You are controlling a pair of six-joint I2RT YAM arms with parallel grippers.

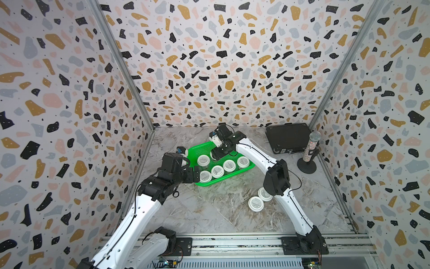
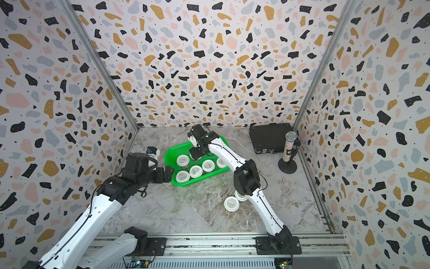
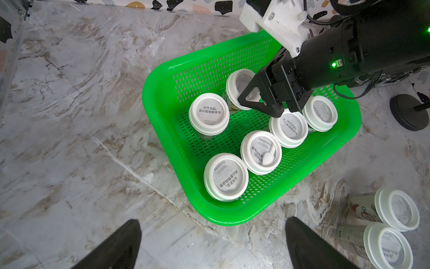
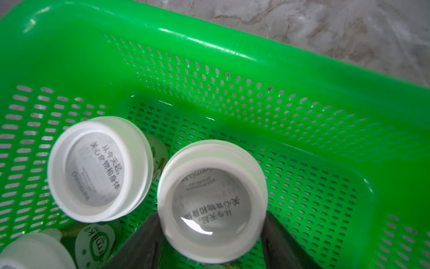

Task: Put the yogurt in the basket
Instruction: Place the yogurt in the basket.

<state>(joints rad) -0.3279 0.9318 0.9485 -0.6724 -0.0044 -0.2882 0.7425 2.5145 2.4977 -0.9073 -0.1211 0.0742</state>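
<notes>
The green basket [image 1: 204, 185] [image 2: 183, 184] sits mid-table and holds several white-lidded yogurt cups [image 1: 217, 171] [image 3: 209, 114]. My right gripper [image 1: 217, 154] [image 3: 256, 106] [image 4: 210, 221] reaches down into the basket's far side. Its fingers press both sides of one yogurt cup [image 4: 211, 198] [image 3: 237, 86] that is upright over the mesh floor. My left gripper [image 1: 196, 173] [image 3: 213, 222] is wide open and empty at the basket's near-left corner. Two more yogurt cups [image 1: 255, 203] [image 1: 264, 193] [image 3: 395, 209] rest on the table beside the right arm's elbow.
A flat black case [image 1: 288, 137] lies at the back right. Next to it a glittery microphone [image 1: 310, 149] stands on a round black base. Patterned walls close in the left, back and right sides. The basket floor [image 4: 302, 186] beyond the held cup is bare.
</notes>
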